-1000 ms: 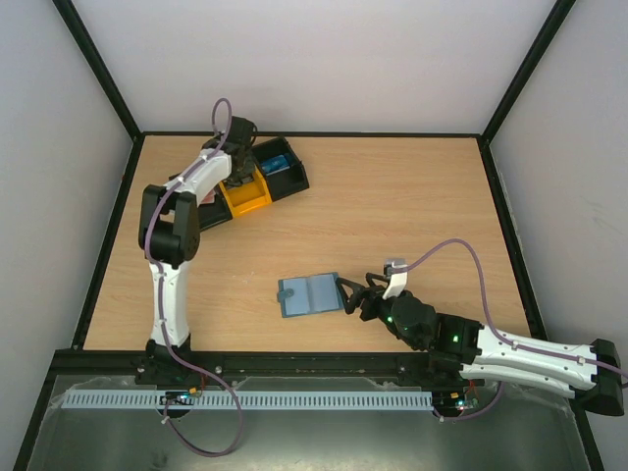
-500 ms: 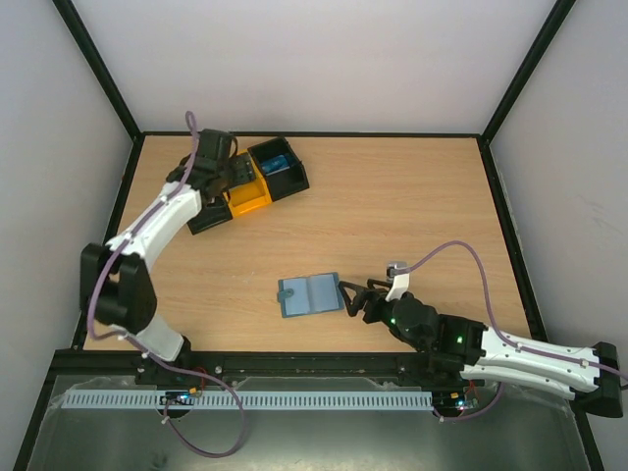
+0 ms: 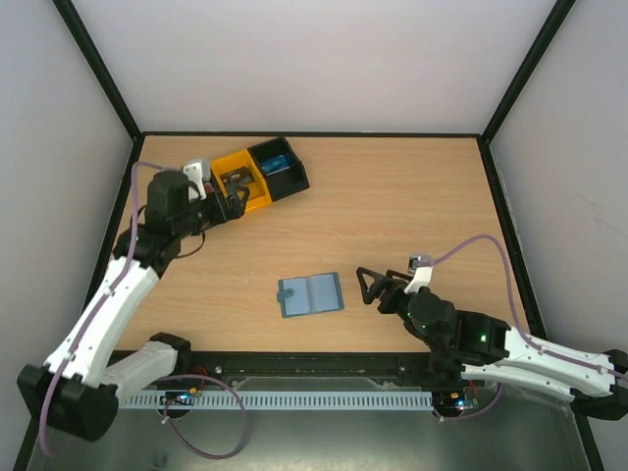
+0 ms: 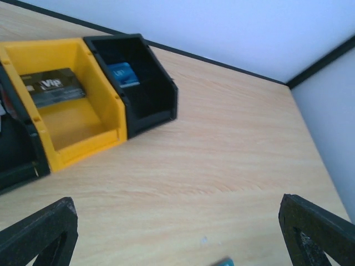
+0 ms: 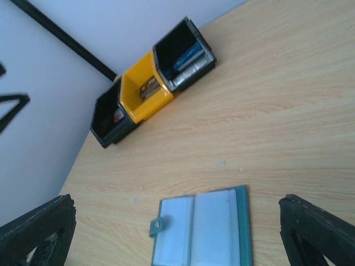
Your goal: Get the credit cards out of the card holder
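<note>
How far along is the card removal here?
Done: card holder lies open, pockets apparently empty; VIP card, blue card and a red item sit in the tray. In hand: nothing, left end effector and right end effector open. Left: nothing visible.

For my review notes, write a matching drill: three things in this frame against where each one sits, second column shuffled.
1. card holder
2. dark VIP card
3. blue card

a. in the yellow compartment
b. in the black compartment
c. lying open on the table

Pairs: 1-c, 2-a, 3-b.
</note>
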Controlling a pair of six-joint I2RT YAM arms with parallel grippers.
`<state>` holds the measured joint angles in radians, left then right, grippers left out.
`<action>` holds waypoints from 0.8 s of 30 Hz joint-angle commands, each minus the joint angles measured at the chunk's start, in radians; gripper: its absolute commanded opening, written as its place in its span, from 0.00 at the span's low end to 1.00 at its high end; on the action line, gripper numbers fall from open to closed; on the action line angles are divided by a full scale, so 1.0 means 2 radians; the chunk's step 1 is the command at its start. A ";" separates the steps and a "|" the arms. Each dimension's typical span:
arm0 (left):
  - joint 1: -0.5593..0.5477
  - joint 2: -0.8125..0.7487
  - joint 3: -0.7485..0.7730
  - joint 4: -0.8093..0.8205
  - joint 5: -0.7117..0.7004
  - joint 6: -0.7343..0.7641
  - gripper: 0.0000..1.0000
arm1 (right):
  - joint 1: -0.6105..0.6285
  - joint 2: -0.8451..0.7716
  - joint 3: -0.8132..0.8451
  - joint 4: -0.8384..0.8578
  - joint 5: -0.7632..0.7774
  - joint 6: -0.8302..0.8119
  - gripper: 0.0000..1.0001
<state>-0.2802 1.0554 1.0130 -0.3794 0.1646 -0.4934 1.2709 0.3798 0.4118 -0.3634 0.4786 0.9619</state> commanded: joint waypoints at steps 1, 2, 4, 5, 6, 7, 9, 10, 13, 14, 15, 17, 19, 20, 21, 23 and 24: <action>0.001 -0.074 -0.047 -0.017 0.082 0.001 1.00 | -0.001 -0.012 0.049 -0.070 0.059 0.014 0.98; 0.001 -0.093 -0.063 -0.015 0.097 0.000 1.00 | -0.001 -0.016 0.058 -0.077 0.065 0.017 0.98; 0.000 -0.130 -0.086 -0.008 0.123 -0.001 1.00 | -0.001 -0.023 0.067 -0.076 0.066 0.007 0.98; 0.000 -0.149 -0.097 -0.006 0.131 -0.004 1.00 | -0.001 -0.026 0.072 -0.077 0.069 0.006 0.98; 0.000 -0.166 -0.106 -0.005 0.135 -0.006 1.00 | -0.001 -0.028 0.077 -0.079 0.071 0.006 0.98; -0.001 -0.182 -0.113 -0.007 0.141 -0.007 1.00 | -0.001 -0.028 0.082 -0.081 0.073 0.006 0.98; -0.001 -0.209 -0.122 -0.012 0.153 -0.004 1.00 | -0.001 -0.027 0.092 -0.084 0.075 0.007 0.98; -0.001 -0.221 -0.126 -0.013 0.159 -0.005 1.00 | -0.001 -0.025 0.096 -0.083 0.076 0.007 0.98; -0.001 -0.256 -0.139 -0.015 0.165 -0.016 1.00 | -0.001 -0.021 0.099 -0.078 0.075 0.006 0.98; -0.001 -0.265 -0.144 -0.014 0.167 -0.018 1.00 | -0.001 -0.021 0.098 -0.075 0.075 0.006 0.98; -0.001 -0.273 -0.149 -0.013 0.170 -0.019 1.00 | -0.001 -0.022 0.096 -0.072 0.076 0.005 0.98; -0.001 -0.286 -0.159 -0.010 0.175 -0.027 1.00 | -0.001 -0.023 0.090 -0.068 0.076 0.011 0.98; -0.001 -0.293 -0.168 -0.008 0.188 -0.032 1.00 | -0.001 -0.025 0.085 -0.067 0.075 0.019 0.98; -0.001 -0.296 -0.171 -0.005 0.194 -0.034 1.00 | -0.001 -0.027 0.081 -0.066 0.074 0.022 0.98; -0.001 -0.300 -0.178 -0.002 0.196 -0.038 1.00 | -0.001 -0.028 0.078 -0.064 0.073 0.025 0.98; -0.001 -0.309 -0.195 0.010 0.195 -0.056 1.00 | -0.001 -0.032 0.070 -0.060 0.073 0.027 0.98; 0.000 -0.313 -0.205 0.015 0.195 -0.062 1.00 | -0.001 -0.034 0.067 -0.059 0.073 0.026 0.98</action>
<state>-0.2813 0.4599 0.6590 -0.3893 0.5175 -0.5579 1.2709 0.3317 0.5743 -0.4858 0.5877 0.9878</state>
